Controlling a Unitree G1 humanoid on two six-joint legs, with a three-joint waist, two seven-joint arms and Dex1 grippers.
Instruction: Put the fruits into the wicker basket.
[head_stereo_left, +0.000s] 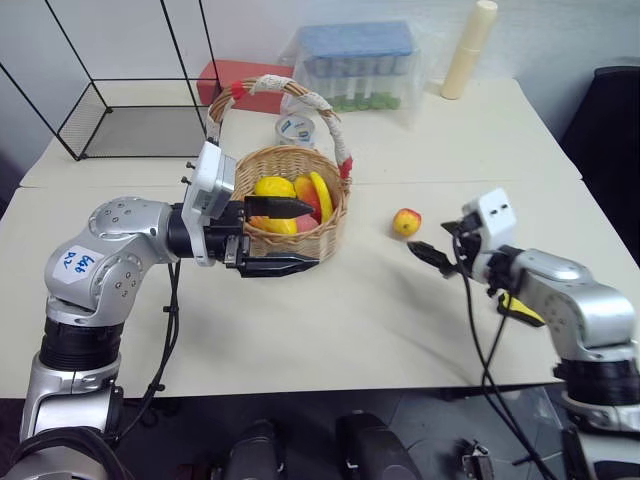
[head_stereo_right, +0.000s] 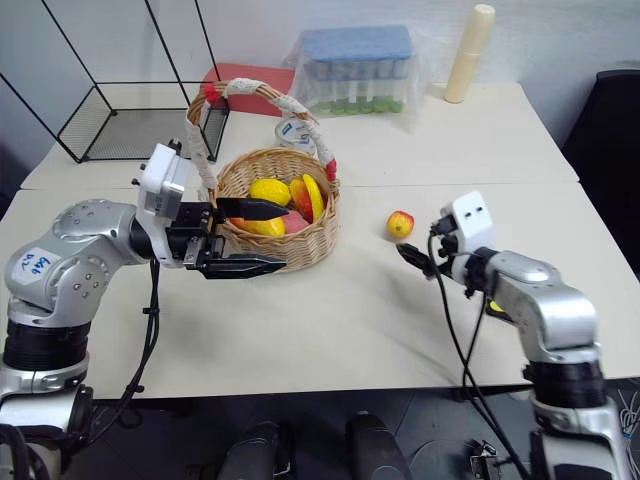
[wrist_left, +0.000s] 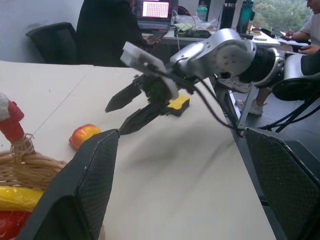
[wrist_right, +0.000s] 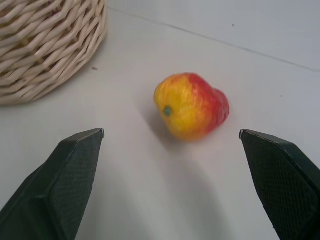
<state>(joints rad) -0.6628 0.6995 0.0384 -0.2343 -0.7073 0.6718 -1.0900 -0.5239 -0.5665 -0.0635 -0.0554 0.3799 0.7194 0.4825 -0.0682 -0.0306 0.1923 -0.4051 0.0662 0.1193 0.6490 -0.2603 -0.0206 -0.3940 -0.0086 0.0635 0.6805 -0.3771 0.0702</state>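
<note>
White worktop (head_stereo_left: 330, 330): apple (head_stereo_left: 406, 221) lies loose btwn basket (head_stereo_left: 300, 235) and right gripper (head_stereo_left: 432, 256), just ahead of its wide-apart jaws. Left gripper (head_stereo_left: 278, 236), jaws apart and empty, sits at basket's near wall. Right arm's nearer.

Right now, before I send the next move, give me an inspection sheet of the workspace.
Surface: pale tabletop, two tables butted together.
Job's things: small red-and-yellow toy apple alone on the table; round tan wicker basket holding yellow and red toy fruits.
Clutter: black wire-frame cage, clear box with blue lid, tape roll, cream cylinder, red box.
Grippers: left gripper open beside the basket; right gripper open, facing the apple.
Cables: black leads hang off both arms.
Surroundings: people at desks in the left wrist view.
</note>
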